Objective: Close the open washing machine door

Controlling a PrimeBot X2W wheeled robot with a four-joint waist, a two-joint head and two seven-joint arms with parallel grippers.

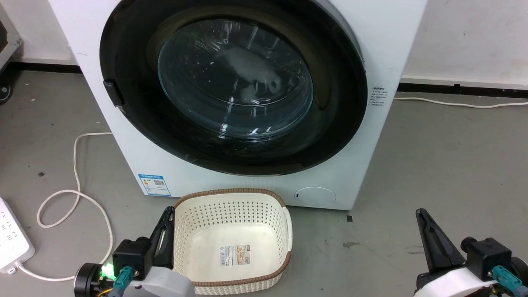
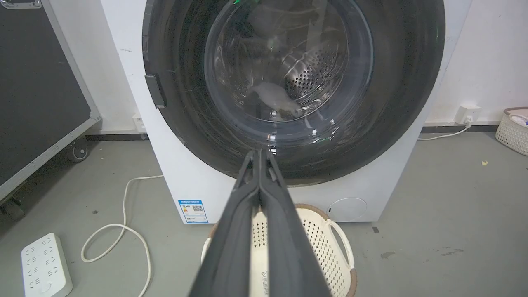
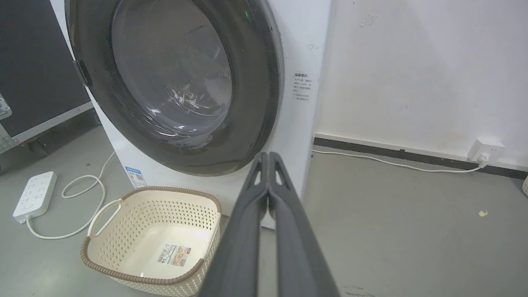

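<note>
You will find the washing machine door (image 1: 233,82) lying flat against the front of the white washing machine (image 1: 123,144), its round face pointing straight out toward the robot. Being circular, it has no long axis; a small dark latch tab (image 1: 113,93) marks its left edge in the head view. The rim is wide, glossy and black. The centre is a bulging bowl of clear glass that carries bright reflections, and the left wrist view shows a perforated metal drum (image 2: 307,76) behind it. A cream perforated plastic basket (image 1: 231,192) with a brown braided rim stands on the grey floor (image 1: 433,165) just in front of the machine. The left claw (image 1: 168,212) sits beside the basket's left wall, fingers pressed together and empty. The right claw (image 1: 420,212) is well to the right over bare floor, likewise pinched together and empty.
</note>
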